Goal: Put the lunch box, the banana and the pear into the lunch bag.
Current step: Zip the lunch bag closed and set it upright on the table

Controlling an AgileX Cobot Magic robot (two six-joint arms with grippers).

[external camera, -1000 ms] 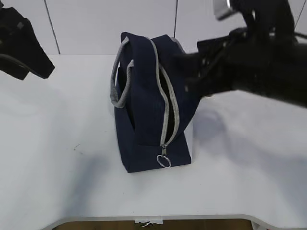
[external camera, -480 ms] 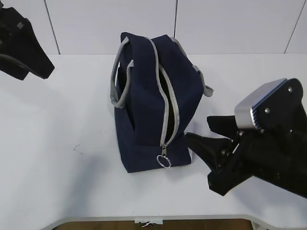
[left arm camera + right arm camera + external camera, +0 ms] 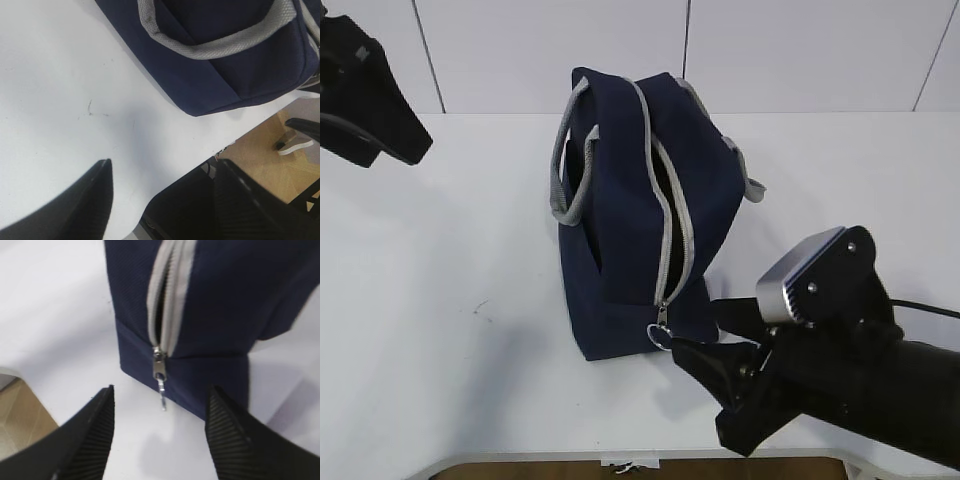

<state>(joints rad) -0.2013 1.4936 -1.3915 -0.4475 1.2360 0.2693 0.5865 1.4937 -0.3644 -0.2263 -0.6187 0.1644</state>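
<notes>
Grey ring pull [image 3: 663, 337], edge-on at wrist

You have one boxy navy-blue fabric lunch bag [image 3: 630, 230] on one white table [image 3: 440, 340], two grey webbing handles [image 3: 563, 160] on that bag, one grey zipper [image 3: 167, 295] along its top, one metal ring pull [image 3: 663, 337] at the bag's near end, two black grippers [image 3: 705, 335] flanking the bag.
</notes>
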